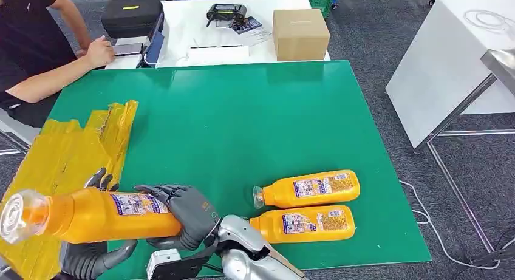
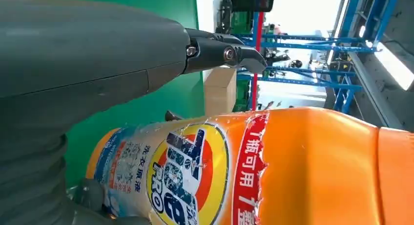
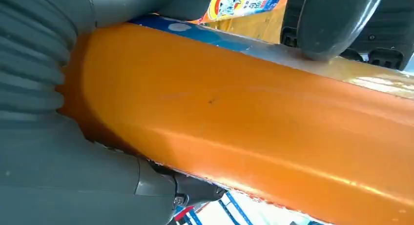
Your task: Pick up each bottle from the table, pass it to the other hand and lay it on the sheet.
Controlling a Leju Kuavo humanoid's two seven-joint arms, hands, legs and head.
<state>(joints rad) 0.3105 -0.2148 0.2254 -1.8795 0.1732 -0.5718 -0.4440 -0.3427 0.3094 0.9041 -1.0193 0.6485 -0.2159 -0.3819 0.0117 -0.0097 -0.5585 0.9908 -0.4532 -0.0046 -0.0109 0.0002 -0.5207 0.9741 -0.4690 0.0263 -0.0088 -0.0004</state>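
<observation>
Green counter [image 1: 243,122], yellow sheet [image 1: 67,152] at left. Bottle [image 1: 91,216] level, cap toward sheet; right hand [image 1: 185,213] fingers gripping base, left hand [image 1: 91,256] fingers cupping beneath, grip unclear. Two bottles [image 1: 306,206] waiting rightward.

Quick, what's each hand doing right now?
Left hand: cups the raised orange bottle from below; firm grip cannot be told.
Right hand: grips that bottle's base end.

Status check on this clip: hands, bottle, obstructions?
Right hand gripping bottle at its base; left hand cupped beneath. Bottle horizontal above yellow sheet. Two bottles lying on green table. Nothing blocking.
</observation>
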